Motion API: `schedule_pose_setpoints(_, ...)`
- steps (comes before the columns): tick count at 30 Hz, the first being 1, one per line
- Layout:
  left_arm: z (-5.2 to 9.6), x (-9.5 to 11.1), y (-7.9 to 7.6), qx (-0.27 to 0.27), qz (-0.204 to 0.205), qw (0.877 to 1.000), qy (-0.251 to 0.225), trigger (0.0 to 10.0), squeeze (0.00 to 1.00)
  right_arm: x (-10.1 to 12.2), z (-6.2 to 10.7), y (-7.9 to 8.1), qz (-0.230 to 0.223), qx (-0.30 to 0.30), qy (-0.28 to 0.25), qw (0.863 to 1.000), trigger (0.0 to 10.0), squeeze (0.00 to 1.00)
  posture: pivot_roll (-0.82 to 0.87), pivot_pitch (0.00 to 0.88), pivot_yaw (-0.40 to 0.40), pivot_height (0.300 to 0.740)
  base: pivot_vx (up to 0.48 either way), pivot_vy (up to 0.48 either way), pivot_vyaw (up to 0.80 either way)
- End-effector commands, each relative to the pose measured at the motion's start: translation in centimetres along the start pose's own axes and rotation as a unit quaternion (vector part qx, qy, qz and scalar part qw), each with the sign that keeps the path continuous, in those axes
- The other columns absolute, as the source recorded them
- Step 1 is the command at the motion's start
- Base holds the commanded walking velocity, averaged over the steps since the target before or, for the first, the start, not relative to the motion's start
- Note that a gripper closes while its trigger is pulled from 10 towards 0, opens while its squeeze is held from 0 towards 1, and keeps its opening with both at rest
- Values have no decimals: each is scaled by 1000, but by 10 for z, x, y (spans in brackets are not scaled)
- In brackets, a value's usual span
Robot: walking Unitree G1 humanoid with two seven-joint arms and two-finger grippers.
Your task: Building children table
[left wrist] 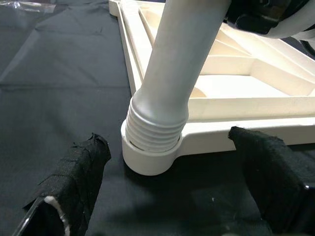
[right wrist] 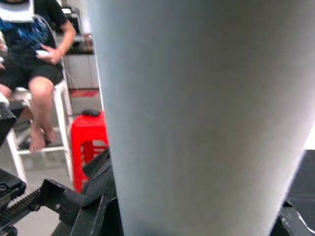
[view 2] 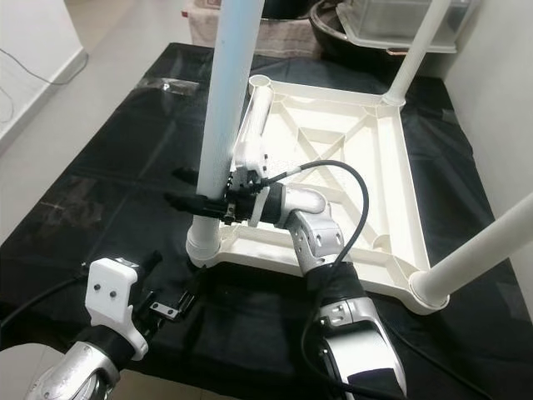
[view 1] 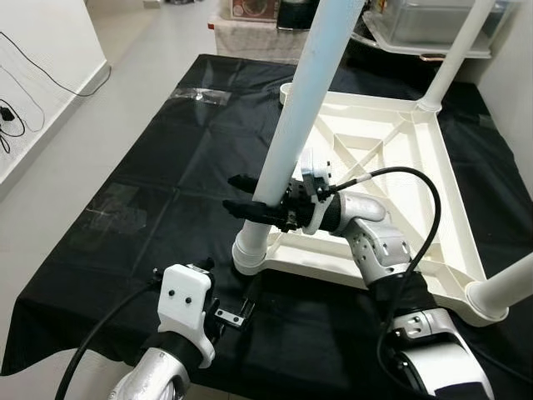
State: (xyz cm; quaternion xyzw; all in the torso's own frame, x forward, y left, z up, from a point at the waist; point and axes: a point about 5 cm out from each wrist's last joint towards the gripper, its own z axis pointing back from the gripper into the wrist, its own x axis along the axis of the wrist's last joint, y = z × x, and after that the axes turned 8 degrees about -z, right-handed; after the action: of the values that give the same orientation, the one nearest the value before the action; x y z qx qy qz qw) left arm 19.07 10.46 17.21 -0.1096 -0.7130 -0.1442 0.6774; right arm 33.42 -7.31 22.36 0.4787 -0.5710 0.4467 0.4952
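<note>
Two jaws, right gripper [view 1: 243, 195] clamped on table leg [view 1: 291, 133], left gripper [left wrist: 172, 191] apart

Pale floor [view 1: 75, 158], white wall [view 1: 37, 50], red stool [right wrist: 88, 142] beside a seated person [right wrist: 34, 54].

The upturned tabletop [view 1: 391, 158] lies on the black sheet [view 1: 150, 183], a leg [view 1: 300, 117] standing in its near-left corner socket [view 1: 250, 258].

White plastic children's tabletop [view 1: 416, 179] lies upside down on black cloth [view 1: 158, 192]; pale blue tubular leg [view 1: 287, 142] upright in near-left corner socket [left wrist: 147, 157], threads showing.
</note>
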Motion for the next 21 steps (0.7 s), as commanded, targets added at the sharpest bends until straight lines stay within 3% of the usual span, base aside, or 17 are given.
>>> schedule_pose_setpoints(1, -2, -4, -2, -3, 2, 1000, 8, 10000, 0, -78, 8, 7, -120, -71, 140, 980, 10000, 0, 133, 191, -84, 740, 0, 0, 0)
schedule_pose_setpoints(7, -3, -5, -2, -4, 1, 1000, 6, 10000, 0, -81, 3, 2, -135, -110, 134, 975, 10000, 0, 134, 182, -89, 740, 0, 0, 0)
schedule_pose_setpoints(10, -3, -4, -1, -1, 1, 1000, 5, 10000, 0, -79, -3, -6, -159, -170, 102, 967, 10000, 0, 136, 177, -92, 740, 0, 0, 0)
schedule_pose_setpoints(21, -3, -6, -1, -1, 1, 1000, 5, 10000, 0, -82, 2, -13, -143, -271, 100, 947, 10000, 0, 123, 181, -88, 740, 0, 0, 0)
